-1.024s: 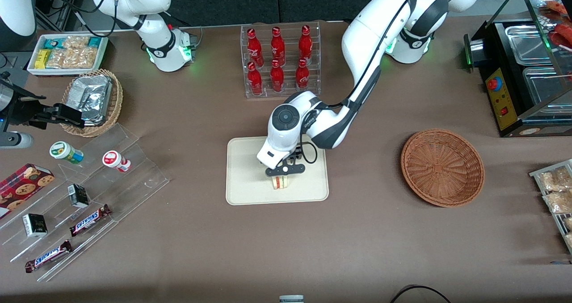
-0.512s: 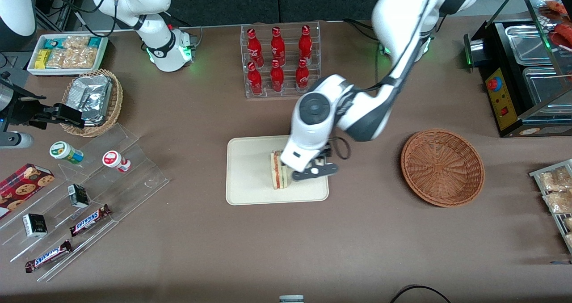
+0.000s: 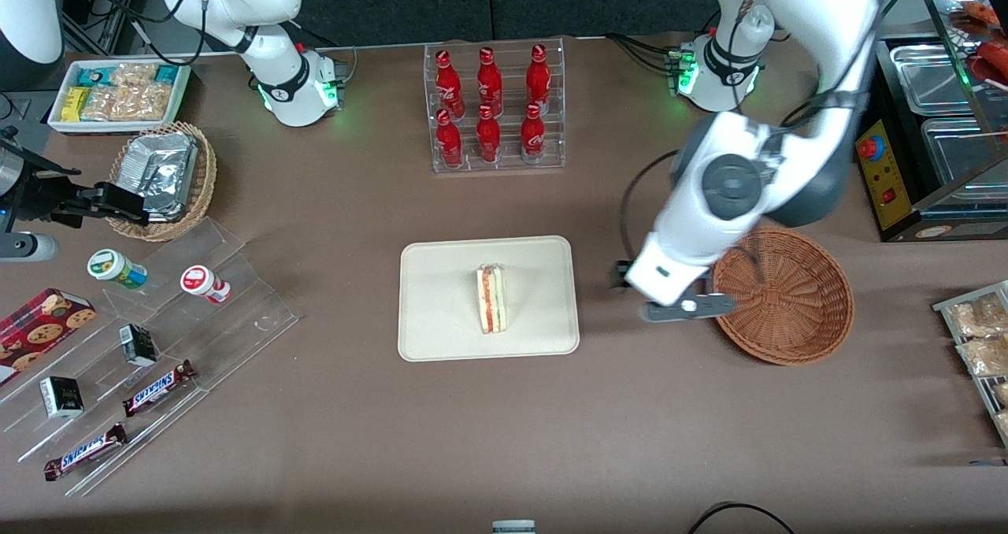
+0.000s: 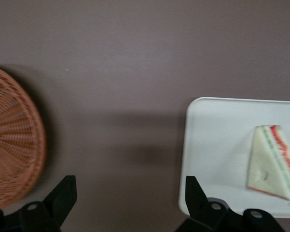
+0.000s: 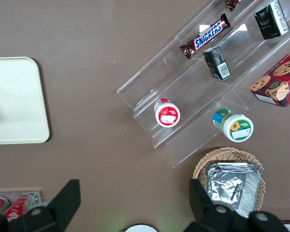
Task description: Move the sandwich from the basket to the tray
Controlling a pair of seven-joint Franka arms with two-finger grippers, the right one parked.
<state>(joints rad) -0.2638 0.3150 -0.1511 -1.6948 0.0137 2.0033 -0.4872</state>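
The sandwich point(image 3: 492, 298) lies on the cream tray point(image 3: 441, 337) near its middle, cut edge with red and green layers showing; it also shows in the left wrist view point(image 4: 273, 162) on the tray point(image 4: 212, 145). The reddish-brown basket point(image 3: 795, 298) is empty, toward the working arm's end; its rim shows in the left wrist view point(image 4: 12, 145). My left gripper point(image 3: 683, 307) is open and empty, raised above the bare table between tray and basket, at the basket's rim; its fingers point(image 4: 63, 195) stand wide apart.
A clear rack of red bottles point(image 3: 492, 105) stands farther from the camera than the tray. A tan basket of foil packets point(image 3: 161, 176), a white snack bin point(image 3: 118, 93) and a clear stepped shelf with snacks point(image 3: 150, 353) lie toward the parked arm's end. A black appliance point(image 3: 921, 132) stands past the basket.
The gripper released the sandwich on the tray, rose and swung away toward the basket. The sandwich now stands uncovered on the tray.
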